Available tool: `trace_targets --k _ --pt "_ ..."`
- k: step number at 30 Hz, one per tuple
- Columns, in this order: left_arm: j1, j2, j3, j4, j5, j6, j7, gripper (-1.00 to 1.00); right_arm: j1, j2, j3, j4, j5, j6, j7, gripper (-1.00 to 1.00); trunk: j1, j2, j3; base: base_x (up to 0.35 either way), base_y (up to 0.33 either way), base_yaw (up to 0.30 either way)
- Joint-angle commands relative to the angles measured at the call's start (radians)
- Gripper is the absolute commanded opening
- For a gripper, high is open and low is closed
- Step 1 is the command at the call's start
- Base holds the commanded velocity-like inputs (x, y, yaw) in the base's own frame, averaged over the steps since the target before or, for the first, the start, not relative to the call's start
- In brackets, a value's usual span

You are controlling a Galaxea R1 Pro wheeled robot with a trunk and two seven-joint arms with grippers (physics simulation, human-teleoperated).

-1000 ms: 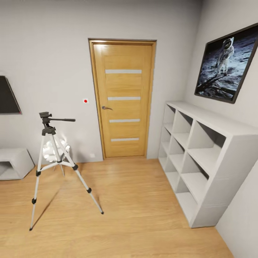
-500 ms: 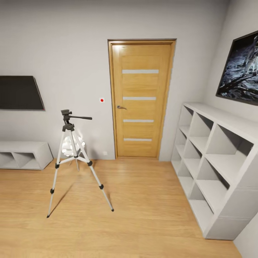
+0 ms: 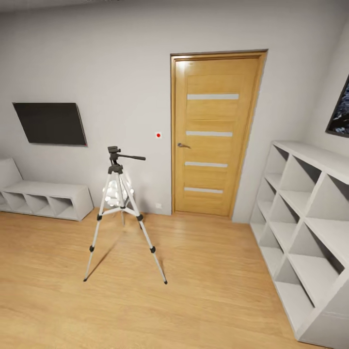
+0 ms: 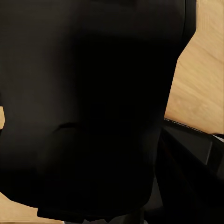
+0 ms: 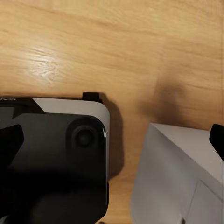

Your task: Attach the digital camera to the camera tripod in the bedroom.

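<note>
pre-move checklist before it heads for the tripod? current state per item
1. Camera tripod in sight: ok, it stands upright on the wood floor left of the door.
2. Tripod head free: ok, nothing is mounted on the black pan head.
3. Path to the tripod: ok, bare floor lies between the viewpoint and its legs.
4. Side clearance: ok, the white cube shelves stand well right of the tripod.
5. Digital camera in a gripper: cannot tell, the left wrist view is dark and close.
6. Lamp behind the tripod: ok, it sits by the wall.
</note>
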Motion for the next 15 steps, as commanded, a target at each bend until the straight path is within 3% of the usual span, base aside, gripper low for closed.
trace_targets --k 1,10,15 --pt "-0.001 0.0 -0.008 0.001 0.007 -0.003 -0.003 -1.0 -0.002 0.001 0.008 0.003 -0.006 -0.005 -0.002 1.0 0.001 -0.002 -0.002 0.0 0.0 0.174" --pt "-0.001 0.0 -0.008 0.001 0.005 -0.004 -0.003 -1.0 -0.002 0.0 0.007 0.003 -0.006 -0.006 -0.002 1.0 0.001 -0.002 -0.002 0.0 0.0 0.056" --pt "-0.001 0.0 -0.008 0.001 0.004 -0.005 -0.003 -1.0 -0.002 -0.001 0.007 0.003 -0.006 -0.007 -0.001 1.0 0.001 -0.002 -0.002 0.0 0.0 0.163"
